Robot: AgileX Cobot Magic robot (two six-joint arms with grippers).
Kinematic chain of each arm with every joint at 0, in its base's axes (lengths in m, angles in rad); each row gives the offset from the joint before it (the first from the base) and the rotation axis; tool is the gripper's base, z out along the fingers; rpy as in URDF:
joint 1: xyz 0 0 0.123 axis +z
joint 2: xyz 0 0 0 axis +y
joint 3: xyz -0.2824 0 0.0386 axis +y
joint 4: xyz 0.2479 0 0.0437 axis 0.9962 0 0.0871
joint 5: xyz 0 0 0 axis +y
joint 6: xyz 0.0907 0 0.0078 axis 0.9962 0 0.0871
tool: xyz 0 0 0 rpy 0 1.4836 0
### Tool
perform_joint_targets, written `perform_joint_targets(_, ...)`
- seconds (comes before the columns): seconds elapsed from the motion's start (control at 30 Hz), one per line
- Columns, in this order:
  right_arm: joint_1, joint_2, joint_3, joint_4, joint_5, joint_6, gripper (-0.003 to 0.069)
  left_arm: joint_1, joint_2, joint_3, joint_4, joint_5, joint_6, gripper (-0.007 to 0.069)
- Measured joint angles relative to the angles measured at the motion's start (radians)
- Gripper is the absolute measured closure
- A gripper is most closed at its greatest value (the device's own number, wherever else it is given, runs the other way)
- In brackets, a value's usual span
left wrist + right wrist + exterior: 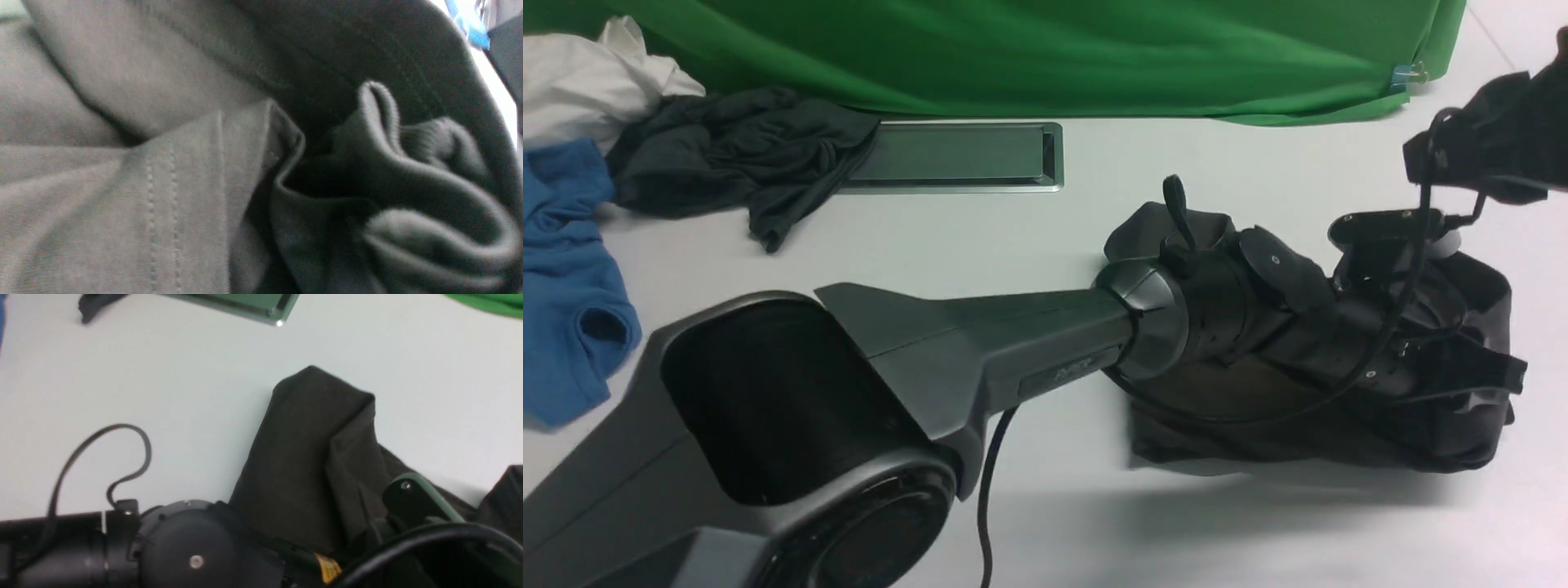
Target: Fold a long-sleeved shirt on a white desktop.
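Far left on the desk: white cloth, blue garment, charcoal one partly over the slot. None of them my job. My left arm reaches from the near left across to the shirt, which lies right of centre on the desk as a compact dark bundle. Left pincer: its tips are hidden by my own arm in the front view, and the left wrist view is all cloth, so I can't tell if it's open, closed or gripping. That close-up shows a stitched seam and loose, curled layers beside it. Right arm is at the far right edge, raised over the desk; its pincer is visible in front, nearly closed, and the right wrist view shows mostly the left arm and the shirt. Progress: shirt is gathered well in, no sleeve stretched out across the desk that I can see, but it's a crumpled heap, not yet folded. Not finished: the outline is uneven, one part sticks out on the far left side of the bundle, and layers are rumpled. Left to do, my guess: get the left arm clear without dragging the top layer, flatten the shirt, fold it and square up.
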Motion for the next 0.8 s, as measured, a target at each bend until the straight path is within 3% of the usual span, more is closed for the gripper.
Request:
perform_joint_targets(0.07,0.0,-0.005,0.0,0.001,-0.009,0.0,0.054,0.003,-0.01,-0.002,0.018,0.006,-0.002,0.0175)
perform_joint_targets(0.13,0.0,-0.028,-0.002,0.006,-0.04,-0.002,0.0529,0.019,-0.049,-0.002,0.094,0.042,-0.019,0.0038)
perform_joint_targets(0.2,0.0,-0.055,-0.013,0.006,-0.072,-0.005,0.0515,0.044,-0.103,-0.003,0.191,0.084,-0.067,-0.0034)
perform_joint_targets(0.4,0.0,-0.158,-0.047,0.007,-0.147,-0.015,0.0484,0.153,-0.241,-0.008,0.442,0.178,-0.269,-0.0066)
perform_joint_targets(0.47,0.0,-0.215,-0.054,0.002,-0.175,-0.034,0.0464,0.257,-0.327,-0.01,0.636,0.284,-0.381,-0.0069)
perform_joint_targets(0.53,0.0,-0.235,-0.054,-0.001,-0.178,-0.039,0.0455,0.302,-0.363,-0.01,0.734,0.343,-0.447,-0.0069)
perform_joint_targets(0.57,0.0,-0.253,-0.053,-0.002,-0.178,-0.044,0.0435,0.357,-0.406,-0.01,0.872,0.431,-0.516,-0.0069)
perform_joint_targets(0.63,0.0,-0.255,-0.042,-0.002,-0.18,-0.049,0.0409,0.414,-0.453,-0.009,1.031,0.533,-0.596,-0.0069)
perform_joint_targets(0.7,0.0,-0.241,-0.013,-0.002,-0.184,-0.049,0.039,0.457,-0.492,0.012,1.13,0.587,-0.642,-0.0069)
perform_joint_targets(0.8,0.0,-0.194,0.024,-0.004,-0.187,-0.035,0.0382,0.489,-0.531,0.08,1.153,0.593,-0.662,-0.0069)
